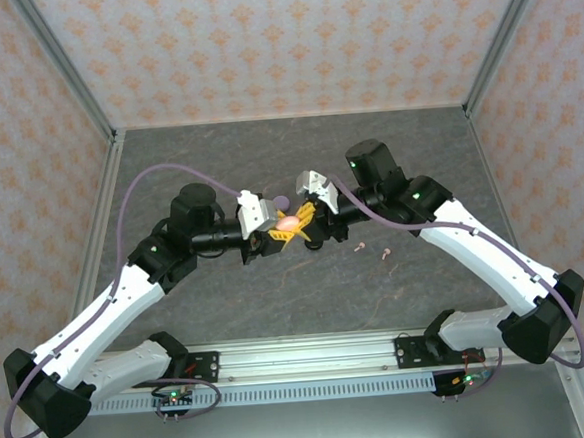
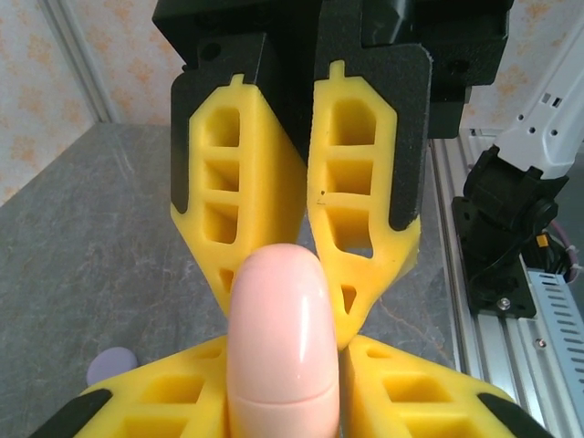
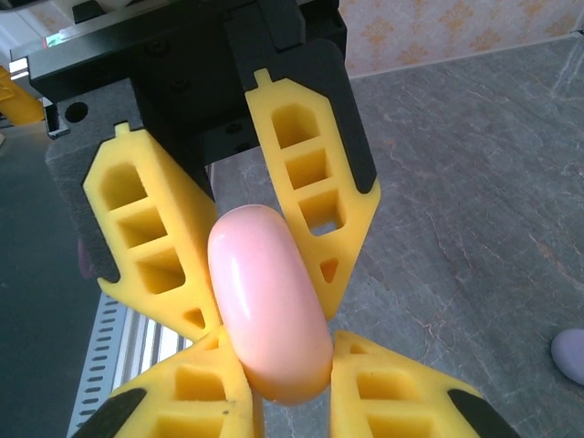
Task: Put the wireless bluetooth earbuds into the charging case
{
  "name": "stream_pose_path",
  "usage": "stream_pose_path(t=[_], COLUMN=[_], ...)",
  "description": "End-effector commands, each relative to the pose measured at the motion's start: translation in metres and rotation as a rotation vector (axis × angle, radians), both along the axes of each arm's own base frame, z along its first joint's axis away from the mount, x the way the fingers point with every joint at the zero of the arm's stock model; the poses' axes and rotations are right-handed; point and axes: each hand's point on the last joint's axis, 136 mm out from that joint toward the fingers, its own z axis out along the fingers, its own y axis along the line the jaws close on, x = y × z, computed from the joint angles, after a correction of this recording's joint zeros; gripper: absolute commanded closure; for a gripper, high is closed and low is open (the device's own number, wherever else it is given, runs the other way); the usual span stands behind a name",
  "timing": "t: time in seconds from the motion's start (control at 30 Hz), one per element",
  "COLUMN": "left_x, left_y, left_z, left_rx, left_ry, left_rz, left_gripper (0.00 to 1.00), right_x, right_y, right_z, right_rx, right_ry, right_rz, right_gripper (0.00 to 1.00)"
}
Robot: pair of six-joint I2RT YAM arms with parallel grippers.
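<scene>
Case (image 1: pixel 289 220), pink with lid down, hangs clamped between left gripper (image 2: pixel 285 351) and right gripper (image 3: pixel 278 342). 2 pink earbuds (image 1: pixel 385 254) lie on table (image 1: pixel 278 300) nearby. Best to hold the base firm and pry at the seam.

My left arm (image 1: pixel 108 312) and right arm (image 1: pixel 495 255) reach in from the near edge of the counter (image 1: pixel 278 300), elbows bowed outward, wrists meeting over its middle. My left gripper (image 1: pixel 281 232) and right gripper (image 1: pixel 302 218) face each other. Their yellow fingers (image 3: pixel 196 397) cross, both pairs pressed against one pink case (image 3: pixel 269 301).
</scene>
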Motion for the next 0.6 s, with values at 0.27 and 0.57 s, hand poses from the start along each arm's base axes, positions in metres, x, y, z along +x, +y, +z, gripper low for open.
stream_pose_path(t=[0.27,0.57], left_x=[-0.003,-0.002], left_y=[-0.001,0.002], left_z=[0.003,0.005], left_rx=[0.010,0.009], left_ry=[-0.008,-0.019], left_rz=[-0.012,0.005], left_gripper=[0.88,0.92], right_x=[-0.004,-0.001], right_y=[-0.002,-0.020], right_z=[0.021,0.023], right_rx=[0.029,0.006], right_ry=[-0.038,-0.111], right_rz=[-0.001,-0.082], right_gripper=[0.74,0.47])
